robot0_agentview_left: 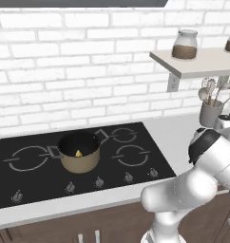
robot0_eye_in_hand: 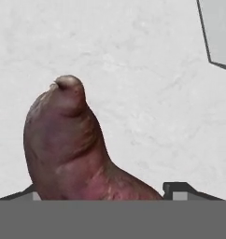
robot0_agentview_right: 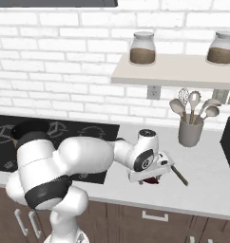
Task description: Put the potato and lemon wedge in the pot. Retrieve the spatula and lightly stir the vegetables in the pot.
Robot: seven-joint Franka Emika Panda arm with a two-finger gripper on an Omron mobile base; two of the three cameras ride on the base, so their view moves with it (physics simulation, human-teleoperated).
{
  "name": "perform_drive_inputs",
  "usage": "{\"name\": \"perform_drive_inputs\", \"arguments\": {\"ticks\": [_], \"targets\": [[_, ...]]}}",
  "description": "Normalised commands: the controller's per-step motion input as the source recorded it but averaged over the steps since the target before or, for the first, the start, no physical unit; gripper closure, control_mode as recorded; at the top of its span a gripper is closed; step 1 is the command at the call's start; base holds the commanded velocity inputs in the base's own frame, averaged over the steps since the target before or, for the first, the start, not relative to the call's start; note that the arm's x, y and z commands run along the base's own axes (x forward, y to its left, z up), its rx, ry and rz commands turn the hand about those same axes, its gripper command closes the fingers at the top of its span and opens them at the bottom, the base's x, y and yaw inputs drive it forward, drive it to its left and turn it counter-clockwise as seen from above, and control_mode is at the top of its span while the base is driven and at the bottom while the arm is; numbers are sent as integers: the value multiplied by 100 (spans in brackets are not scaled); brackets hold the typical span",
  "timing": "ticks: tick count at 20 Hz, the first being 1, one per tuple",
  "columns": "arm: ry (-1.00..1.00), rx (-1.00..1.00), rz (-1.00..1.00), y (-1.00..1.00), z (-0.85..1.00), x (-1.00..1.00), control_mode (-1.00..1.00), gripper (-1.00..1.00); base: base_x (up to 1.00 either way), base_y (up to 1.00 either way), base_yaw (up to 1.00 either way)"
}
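Hand (robot0_agentview_right: 152,178): low on surface (robot0_agentview_right: 207,166), centre-right of frame; straddles potato (robot0_eye_in_hand: 68,149); grip unconfirmed.
Pot (robot0_agentview_left: 79,153): on cooktop (robot0_agentview_left: 41,178), holds lemon wedge (robot0_agentview_left: 78,153).

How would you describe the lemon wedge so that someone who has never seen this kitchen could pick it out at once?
Start at the black cooktop set in the pale counter below the white brick wall. On it stands a squat tan pot with grey side handles. The lemon wedge is the tiny bright yellow piece inside, the only vivid colour against the pot's dark interior.
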Motion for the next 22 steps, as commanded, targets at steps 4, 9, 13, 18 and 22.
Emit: {"name": "perform_drive_inputs", "arguments": {"ticks": [4,9,13,18,22], "targets": [[-23,1,0,69,100,-34,-100,100,0,0,0],[-11,0,0,99,98,-12,-100,100,0,0,0],[-3,0,0,100,65,0,-100,100,0,0,0],[0,0,0,100,46,0,-100,100,0,0,0],[0,0,0,100,39,0,-100,100,0,0,0]]}}
